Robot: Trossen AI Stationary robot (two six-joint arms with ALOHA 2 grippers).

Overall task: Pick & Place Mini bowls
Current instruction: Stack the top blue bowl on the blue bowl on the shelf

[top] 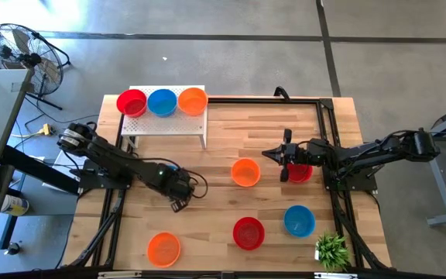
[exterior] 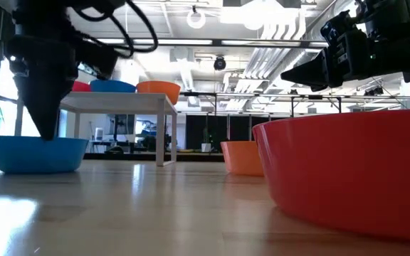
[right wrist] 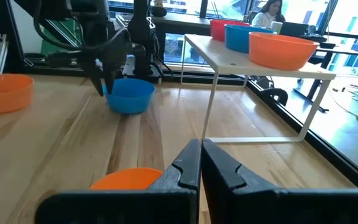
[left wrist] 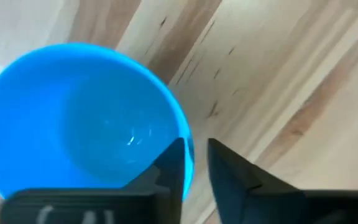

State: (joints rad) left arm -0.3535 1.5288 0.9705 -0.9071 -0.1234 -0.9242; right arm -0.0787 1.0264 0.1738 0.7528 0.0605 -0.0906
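While the left gripper (left wrist: 195, 142) reaches down at a bowl: its two fingers are slightly parted and straddle the rim of a blue mini bowl (left wrist: 73, 118), one finger inside, one outside, with a sliver of table showing between them; nothing is clamped.
Room around that hand: bare wooden table (top: 207, 209) lies on the outer side of the rim, away from the bowl.
Beyond that hand: a white stand (top: 167, 124) carries a red bowl (top: 132, 102), a blue bowl (top: 162, 101) and an orange bowl (top: 192, 100) in a row.
Right gripper (right wrist: 201, 144): fingers pressed together, holding nothing, hovering above the table.
Just below the right hand: an orange bowl (right wrist: 126, 177); a red bowl (top: 299, 172) sits partly under that arm.
Toward the table's front edge: an orange bowl (top: 163, 248), a red bowl (top: 248, 232) and a blue bowl (top: 299, 220), well apart from both hands.
Front corner on the right arm's side: a small green plant (top: 331, 249).
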